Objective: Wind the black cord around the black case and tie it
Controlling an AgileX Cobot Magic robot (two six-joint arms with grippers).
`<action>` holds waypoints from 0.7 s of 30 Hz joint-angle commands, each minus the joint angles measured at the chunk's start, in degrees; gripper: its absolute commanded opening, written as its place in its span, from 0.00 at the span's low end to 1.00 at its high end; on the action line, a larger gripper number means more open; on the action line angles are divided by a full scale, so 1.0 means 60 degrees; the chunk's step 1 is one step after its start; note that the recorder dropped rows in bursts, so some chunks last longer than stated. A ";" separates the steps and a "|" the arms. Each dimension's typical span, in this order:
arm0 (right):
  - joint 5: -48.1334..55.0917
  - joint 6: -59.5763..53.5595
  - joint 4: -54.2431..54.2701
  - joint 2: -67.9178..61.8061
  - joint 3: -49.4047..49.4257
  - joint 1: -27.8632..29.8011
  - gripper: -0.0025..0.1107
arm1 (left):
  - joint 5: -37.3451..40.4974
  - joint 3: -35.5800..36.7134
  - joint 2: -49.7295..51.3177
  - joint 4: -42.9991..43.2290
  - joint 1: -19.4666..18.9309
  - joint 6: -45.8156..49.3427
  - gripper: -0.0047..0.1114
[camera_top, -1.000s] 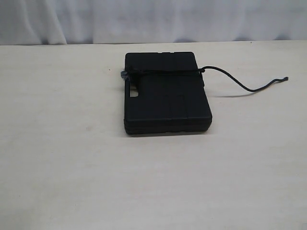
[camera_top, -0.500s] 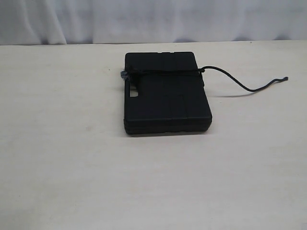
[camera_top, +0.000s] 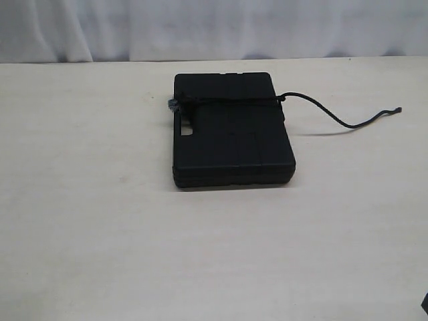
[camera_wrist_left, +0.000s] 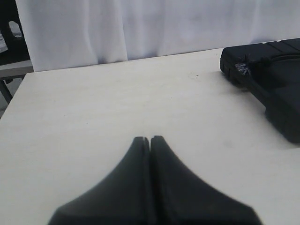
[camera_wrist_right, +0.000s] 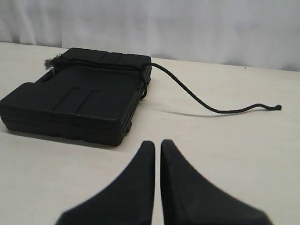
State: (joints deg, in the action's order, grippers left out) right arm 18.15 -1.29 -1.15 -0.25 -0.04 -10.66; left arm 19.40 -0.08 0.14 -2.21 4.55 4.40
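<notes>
The black case (camera_top: 231, 130) lies flat on the pale table, with the black cord (camera_top: 227, 100) drawn across its far part. A frayed tuft (camera_top: 172, 104) sticks out at the case's left edge, and the cord's free end (camera_top: 354, 124) trails off to the right over the table. My left gripper (camera_wrist_left: 149, 139) is shut and empty, well short of the case (camera_wrist_left: 272, 79). The right gripper (camera_wrist_right: 157, 144) is shut too, holding nothing, a little way in front of the case (camera_wrist_right: 79, 101) and the trailing cord (camera_wrist_right: 211, 108).
White curtain (camera_top: 214, 27) hangs behind the table's far edge. A dark edge of something (camera_top: 424, 302) shows at the exterior view's lower right corner. The table edge and a chair or stand (camera_wrist_left: 9, 56) appear in the left wrist view.
A small dark shape has appeared at the lower right corner of the exterior view. Case and cord have not moved.
</notes>
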 commanded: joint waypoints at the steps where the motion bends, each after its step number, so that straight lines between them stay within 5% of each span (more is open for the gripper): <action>1: 0.0189 0.0305 -0.0214 0.0042 0.0007 0.0050 0.06 | -0.0074 0.0013 -0.0024 0.0011 -0.0043 0.0016 0.04; 21: 0.0283 -0.0052 -0.0176 0.0042 0.0007 0.0050 0.06 | -0.0074 0.0013 -0.0024 -0.0005 -0.0043 0.0016 0.04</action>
State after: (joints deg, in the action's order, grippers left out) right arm 19.86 -1.55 -1.78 -0.25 -0.04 -10.66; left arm 19.40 -0.08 0.14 -2.21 4.55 4.40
